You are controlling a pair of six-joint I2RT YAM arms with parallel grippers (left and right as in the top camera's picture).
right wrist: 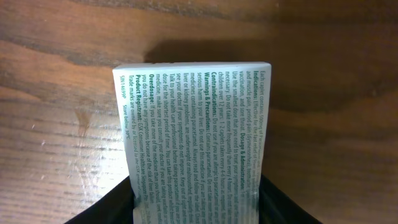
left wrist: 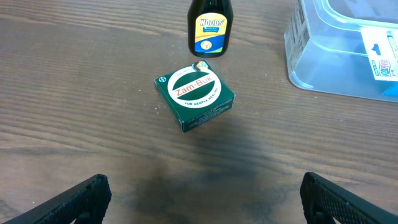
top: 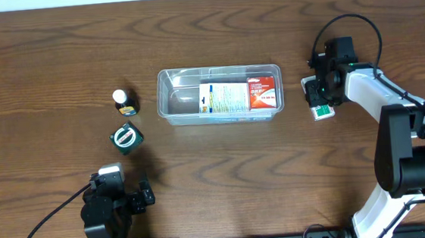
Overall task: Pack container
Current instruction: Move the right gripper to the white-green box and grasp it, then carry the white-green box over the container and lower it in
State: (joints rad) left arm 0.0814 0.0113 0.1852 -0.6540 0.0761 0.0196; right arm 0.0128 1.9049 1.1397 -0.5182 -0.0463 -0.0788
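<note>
1. Closest to the right wrist lens is a white cardboard box with green fine print (right wrist: pixel 193 124). Its near end is between the two dark fingers (right wrist: pixel 112 211) of the right gripper (right wrist: pixel 196 202), whose jaws are closing on the box's sides.
2. That view shows only the box, the fingers and wood grain. The overhead view places the box just right of the clear plastic rectangular tub (top: pixel 167 100), apart from its short end. The box rests on the brown wooden table (top: pixel 225 179).
3. The tub lies lengthwise near the table's middle. The overhead view shows a white box with blue and green print (top: pixel 222 98) lying flat inside it, with a red box (top: pixel 263 92) beside it at the right end. The left wrist view catches only the tub's left corner.
4. The left gripper (left wrist: pixel 211 199) is spread wide and holds nothing. It hovers near the front left of the table.
5. Ahead of it sits a green square box (left wrist: pixel 196 93) with a white oval reading "Zam-Buk". Just beyond stands an upright dark bottle (left wrist: pixel 210 28) with a yellow and blue "Woods'" label. Both brand names are unreadable from overhead. Both items stand left of the tub, outside it.
</note>
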